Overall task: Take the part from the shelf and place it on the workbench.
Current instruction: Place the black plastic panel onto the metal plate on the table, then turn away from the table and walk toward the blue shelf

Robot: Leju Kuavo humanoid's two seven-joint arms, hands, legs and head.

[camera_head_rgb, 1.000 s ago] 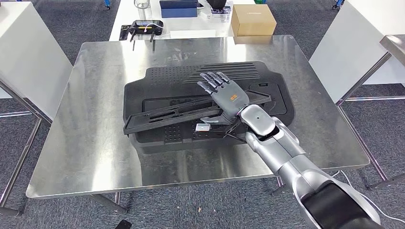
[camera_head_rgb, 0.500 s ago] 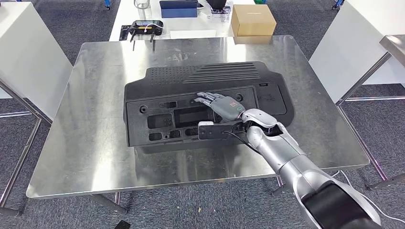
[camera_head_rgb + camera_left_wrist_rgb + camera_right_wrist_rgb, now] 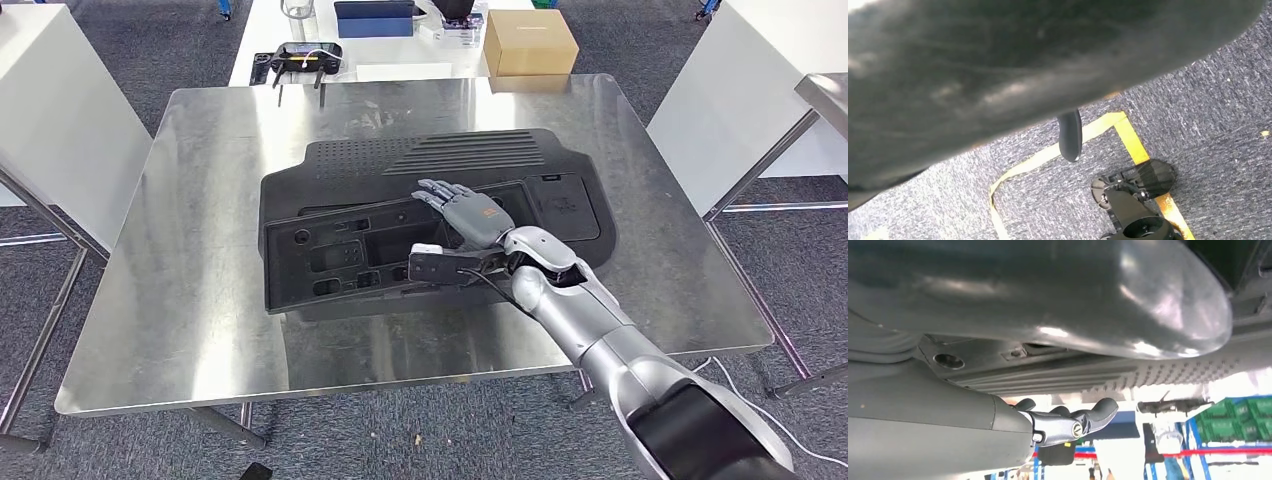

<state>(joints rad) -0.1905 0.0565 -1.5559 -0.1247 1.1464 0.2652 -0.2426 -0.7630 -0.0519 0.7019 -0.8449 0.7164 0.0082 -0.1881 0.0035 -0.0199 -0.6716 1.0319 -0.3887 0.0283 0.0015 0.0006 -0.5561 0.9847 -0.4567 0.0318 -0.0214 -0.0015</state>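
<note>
A flat black frame part (image 3: 340,250) lies on a larger black ribbed panel (image 3: 450,150) in the middle of the steel workbench (image 3: 200,330). My right hand (image 3: 470,215) holds the frame at its near right edge, fingers stretched over its top and thumb under the edge. The frame lies slightly askew on the panel. In the right wrist view the part (image 3: 1048,370) lies beyond the thick thumb (image 3: 1098,300). My left hand (image 3: 1070,135) hangs over the carpet, one finger straight, holding nothing.
Behind the workbench a white table carries a cardboard box (image 3: 530,42), a black controller (image 3: 298,55) and a dark tablet (image 3: 375,18). White tables stand at the left (image 3: 60,110) and right (image 3: 740,90). Yellow floor tape (image 3: 1048,155) runs under the left arm.
A second ago the frame was tipped up steeply on the panel; it then went down flat. Now it has turned a little askew, with the hand still on it.
</note>
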